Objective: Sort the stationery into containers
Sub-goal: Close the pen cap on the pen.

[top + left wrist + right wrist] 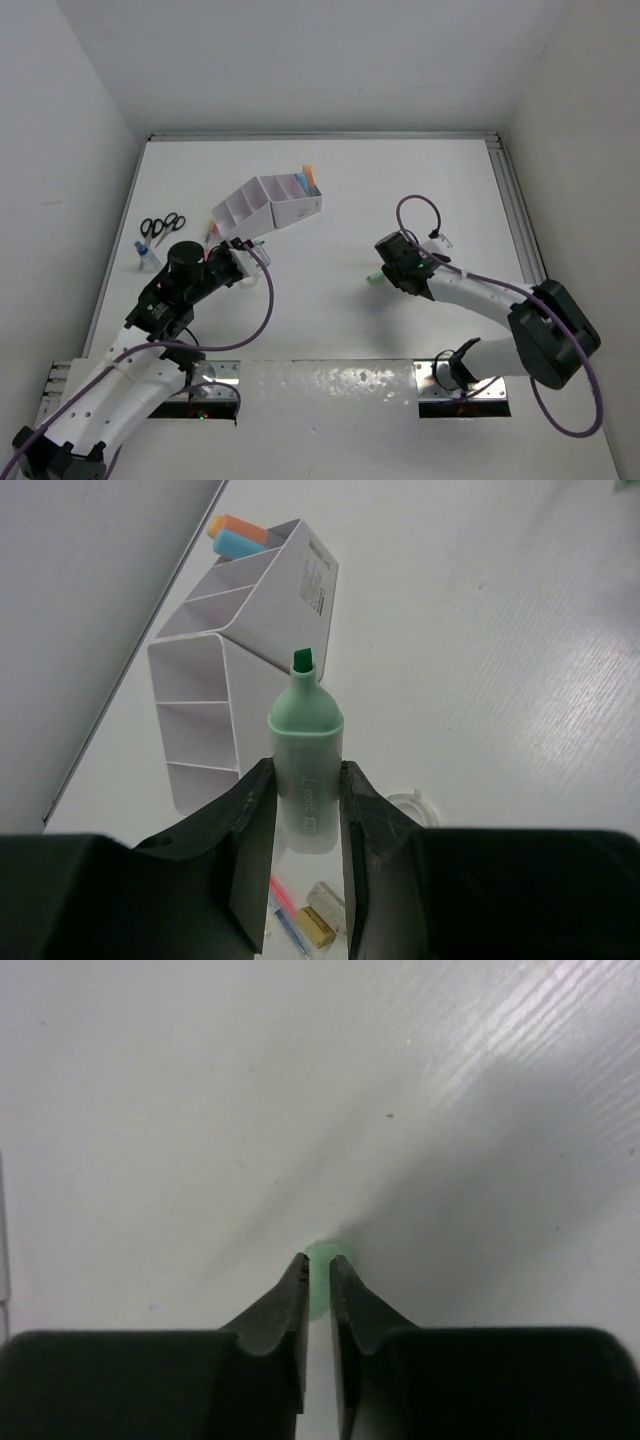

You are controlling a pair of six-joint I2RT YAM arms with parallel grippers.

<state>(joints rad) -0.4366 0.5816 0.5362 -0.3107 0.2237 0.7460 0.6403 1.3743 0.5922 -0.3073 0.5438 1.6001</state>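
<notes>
My left gripper [307, 780] is shut on a pale green highlighter [305, 735] with its dark green tip bare, held just in front of the lilac-white organiser [205, 705]; the gripper also shows in the top view [240, 262], next to the organiser [268, 205]. Orange and blue pieces [235, 537] stand in the organiser's far compartment. My right gripper [318, 1268] is slightly open just above a small green cap [328, 1257] on the table; the top view shows the gripper [376, 277] at mid-table.
Black scissors [160, 227] and a blue-capped bottle [147, 256] lie at the left edge. Under the left gripper lie a clear tape ring [418, 804], a pink pen [283, 894] and small eraser-like blocks [322, 918]. A white wall borders the table on the left.
</notes>
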